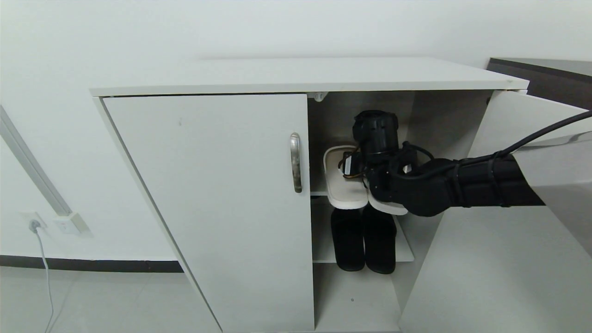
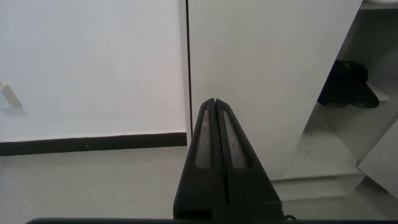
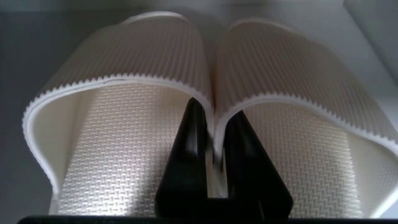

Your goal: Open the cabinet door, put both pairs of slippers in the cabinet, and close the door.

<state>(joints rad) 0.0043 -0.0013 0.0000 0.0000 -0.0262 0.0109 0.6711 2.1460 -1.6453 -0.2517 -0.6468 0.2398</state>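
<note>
White slippers point(image 1: 344, 187) lay side by side, soles down and toes pointing into the cabinet point(image 1: 300, 76). They were level with the upper shelf point(image 1: 318, 190), heels jutting past its front edge; whether they rested fully on it could not be told. The right gripper point(image 3: 214, 115) was inside the opening with them, its fingers point(image 3: 189, 149) clamped on the two adjoining inner straps, one finger in each slipper. At 6 o'clock from that pair the black slippers point(image 1: 363, 240) sat on the lower shelf point(image 1: 322, 247), heels also overhanging. At 9 o'clock, just beside the white pair, the left door point(image 1: 208, 194) stood closed, its metal handle point(image 1: 296, 162) upright near the edge. At 3 to 4 o'clock the right door point(image 1: 485, 268) was swung wide open, with the right arm passing in front of it. The left gripper point(image 2: 214, 146) hung outside the cabinet above the floor point(image 2: 93, 180), facing the closed door, its own fingers point(image 2: 205, 143) pressed together on nothing. Far off at 8 o'clock a wall socket point(image 1: 34, 225) held a plug with a grey cord.
</note>
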